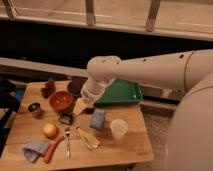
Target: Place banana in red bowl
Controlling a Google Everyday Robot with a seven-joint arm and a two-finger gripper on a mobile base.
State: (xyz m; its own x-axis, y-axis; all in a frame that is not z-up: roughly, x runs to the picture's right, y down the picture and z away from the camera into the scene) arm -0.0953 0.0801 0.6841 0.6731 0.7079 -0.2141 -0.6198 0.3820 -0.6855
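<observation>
Wooden table point(134, 146) bears one banana point(87, 139), one red bowl point(61, 100); gripper point(79, 106) hovers beside bowl.

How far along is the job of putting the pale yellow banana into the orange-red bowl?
Done: nothing yet; the pale yellow forked banana lies on the wooden table, apart from the round orange-red bowl. In hand: the gripper hovers open beside that bowl, holding nothing. Left: reach the banana, grasp it, carry it over and release it in the bowl.
</observation>
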